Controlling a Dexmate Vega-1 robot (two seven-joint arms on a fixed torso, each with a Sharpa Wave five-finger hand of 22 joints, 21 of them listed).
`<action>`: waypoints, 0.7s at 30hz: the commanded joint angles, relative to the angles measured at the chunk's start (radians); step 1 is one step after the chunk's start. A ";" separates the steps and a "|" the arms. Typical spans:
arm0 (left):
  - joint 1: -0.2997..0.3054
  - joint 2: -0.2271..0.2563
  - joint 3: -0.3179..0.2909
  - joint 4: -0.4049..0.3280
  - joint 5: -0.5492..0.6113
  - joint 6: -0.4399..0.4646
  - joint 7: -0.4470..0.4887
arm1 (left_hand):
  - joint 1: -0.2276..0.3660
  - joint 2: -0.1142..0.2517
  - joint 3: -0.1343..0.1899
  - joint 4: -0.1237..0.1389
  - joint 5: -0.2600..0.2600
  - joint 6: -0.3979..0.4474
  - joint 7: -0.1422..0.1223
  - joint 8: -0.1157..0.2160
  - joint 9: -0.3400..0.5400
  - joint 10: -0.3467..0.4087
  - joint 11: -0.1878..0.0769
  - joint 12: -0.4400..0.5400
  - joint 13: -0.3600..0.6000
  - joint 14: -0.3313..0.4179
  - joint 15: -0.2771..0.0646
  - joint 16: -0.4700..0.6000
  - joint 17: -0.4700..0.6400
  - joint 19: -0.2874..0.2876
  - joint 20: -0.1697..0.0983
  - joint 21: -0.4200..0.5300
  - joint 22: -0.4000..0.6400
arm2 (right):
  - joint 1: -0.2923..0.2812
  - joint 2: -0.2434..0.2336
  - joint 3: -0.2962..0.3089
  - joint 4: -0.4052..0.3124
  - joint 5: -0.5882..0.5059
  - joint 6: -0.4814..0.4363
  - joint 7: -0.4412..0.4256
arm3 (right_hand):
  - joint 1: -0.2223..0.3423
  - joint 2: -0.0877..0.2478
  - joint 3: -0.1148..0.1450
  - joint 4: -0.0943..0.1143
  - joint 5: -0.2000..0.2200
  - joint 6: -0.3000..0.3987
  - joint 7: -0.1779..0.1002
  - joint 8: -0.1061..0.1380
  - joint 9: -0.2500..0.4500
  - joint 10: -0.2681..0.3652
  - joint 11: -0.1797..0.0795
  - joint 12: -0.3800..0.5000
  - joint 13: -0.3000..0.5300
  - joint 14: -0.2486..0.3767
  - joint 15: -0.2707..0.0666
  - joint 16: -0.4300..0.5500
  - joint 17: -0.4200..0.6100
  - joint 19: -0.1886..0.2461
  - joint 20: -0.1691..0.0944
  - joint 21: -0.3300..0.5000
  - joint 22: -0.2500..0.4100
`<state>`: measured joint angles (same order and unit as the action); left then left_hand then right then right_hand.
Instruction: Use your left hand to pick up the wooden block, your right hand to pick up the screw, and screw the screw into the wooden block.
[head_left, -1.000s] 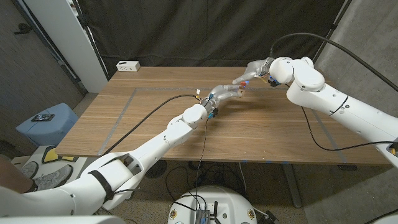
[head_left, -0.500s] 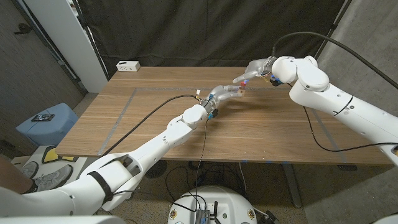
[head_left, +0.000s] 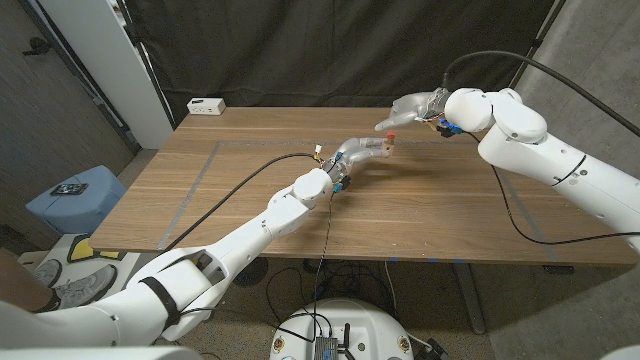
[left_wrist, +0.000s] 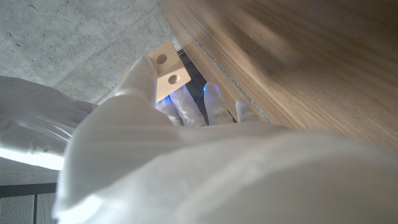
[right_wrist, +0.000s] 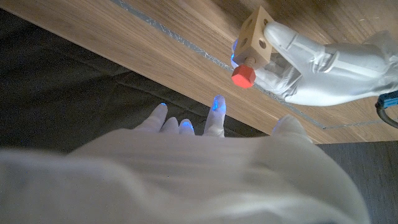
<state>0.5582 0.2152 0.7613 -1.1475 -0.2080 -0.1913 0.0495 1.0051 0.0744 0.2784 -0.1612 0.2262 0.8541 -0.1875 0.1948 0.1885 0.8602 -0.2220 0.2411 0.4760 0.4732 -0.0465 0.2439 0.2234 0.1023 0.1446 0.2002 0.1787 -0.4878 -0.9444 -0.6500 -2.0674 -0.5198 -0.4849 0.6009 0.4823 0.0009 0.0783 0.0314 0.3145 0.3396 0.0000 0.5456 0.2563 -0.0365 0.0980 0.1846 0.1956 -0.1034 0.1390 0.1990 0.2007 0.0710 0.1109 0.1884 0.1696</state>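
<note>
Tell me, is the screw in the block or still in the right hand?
In the block. The red screw sticks out of the wooden block held by the left hand; the right hand is apart, fingers spread.

Wooden table (head_left: 250, 190), black curtain (head_left: 330, 50) behind, concrete floor (head_left: 30, 150).

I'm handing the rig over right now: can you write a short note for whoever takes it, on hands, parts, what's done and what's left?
Left hand: grips the wooden block, raised above the table.
Right hand: holds nothing, fingers apart, apart from the block.
Screw: red head sticks out of one face of the block; seated in a hole, depth not visible.
Done: block picked up, screw started in the block.
Left: likely more turns if it is not home; check, then set the block down.
</note>
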 joint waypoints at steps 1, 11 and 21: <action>0.004 0.004 -0.003 -0.004 -0.003 0.000 -0.002 | 0.005 0.018 0.016 0.008 0.008 0.007 0.003 0.006 0.005 0.009 0.001 0.009 0.089 0.010 -0.075 -0.002 0.001 0.008 0.002 0.009 0.005 | -0.020 -0.037 0.047 0.021 0.119 0.116 -0.031 | 0.033 0.040 0.028 -0.020 -0.011 -0.022 0.005 -0.018 -0.008 -0.020 0.003 0.001 0.002 -0.017 0.005 -0.003 0.002 -0.011 -0.002 -0.001 0.003; 0.003 0.008 -0.004 -0.006 -0.002 -0.003 -0.006 | 0.005 0.017 0.017 0.008 0.009 0.007 0.004 0.006 0.005 0.009 0.001 0.009 0.089 0.011 -0.076 -0.002 0.001 0.008 0.002 0.009 0.005 | -0.004 -0.050 0.042 0.048 0.146 0.166 -0.016 | 0.110 0.063 0.074 -0.081 -0.025 -0.066 0.001 -0.056 -0.028 -0.061 0.008 0.001 0.001 -0.046 0.007 -0.008 0.000 -0.021 -0.004 -0.001 0.002; -0.001 0.008 -0.006 0.003 -0.003 -0.012 -0.010 | 0.005 0.015 0.016 0.007 0.009 0.010 0.003 0.008 0.005 0.010 0.001 0.010 0.089 0.012 -0.075 -0.002 0.001 0.009 0.000 0.008 0.005 | 0.032 -0.048 0.016 0.073 0.132 0.187 0.038 | 0.184 0.053 0.110 -0.150 -0.026 -0.098 -0.048 -0.087 -0.041 -0.120 -0.003 0.000 0.003 -0.082 0.010 -0.011 -0.001 -0.041 0.002 -0.003 0.002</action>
<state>0.5609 0.2220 0.7585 -1.1516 -0.2097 -0.1933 0.0442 1.0051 0.0744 0.2785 -0.1611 0.2297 0.8535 -0.1878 0.1961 0.1888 0.8576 -0.2215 0.2413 0.4760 0.4769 -0.0501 0.2439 0.2234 0.1058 0.1410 0.2002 0.1787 -0.4823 -0.9883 -0.6157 -2.0180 -0.3956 -0.3437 0.5895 0.6453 0.0529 0.1842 -0.1053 0.2950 0.2402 -0.0296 0.4641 0.2141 -0.1423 0.0994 0.1846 0.1956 -0.1672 0.1500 0.1912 0.1998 0.0371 0.1091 0.1884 0.1696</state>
